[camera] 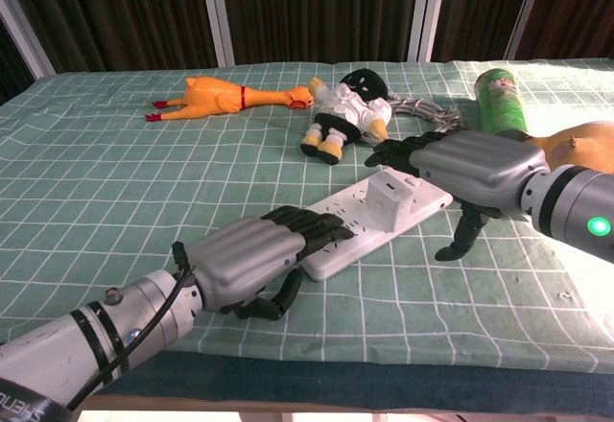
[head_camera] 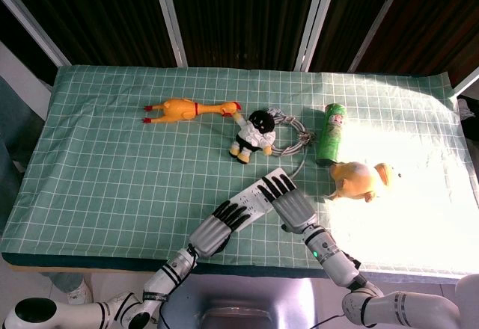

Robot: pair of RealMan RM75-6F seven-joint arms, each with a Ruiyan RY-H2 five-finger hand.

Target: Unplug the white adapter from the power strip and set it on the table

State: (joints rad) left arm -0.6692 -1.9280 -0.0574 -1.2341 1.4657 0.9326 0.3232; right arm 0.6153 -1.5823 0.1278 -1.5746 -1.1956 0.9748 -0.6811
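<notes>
The white power strip [camera: 353, 235] lies diagonally on the green checked cloth; the head view shows it [head_camera: 252, 196] between both hands. The white adapter [camera: 390, 196] stands plugged into the strip's far end; my right hand hides it in the head view. My left hand [camera: 246, 264] [head_camera: 216, 229] rests its fingers [camera: 317, 222] flat on the near end of the strip. My right hand [camera: 472, 167] [head_camera: 290, 205] hovers just right of the adapter. Its fingers [camera: 391, 154] stretch out behind the adapter and its thumb [camera: 459, 242] points down at the cloth. It holds nothing.
A yellow rubber chicken [head_camera: 191, 109] lies at the back left. A black-and-white plush doll [head_camera: 254, 133] sits beyond the strip, beside a grey cable coil [head_camera: 290, 136]. A green can [head_camera: 330, 133] and a yellow duck toy [head_camera: 361, 179] lie to the right.
</notes>
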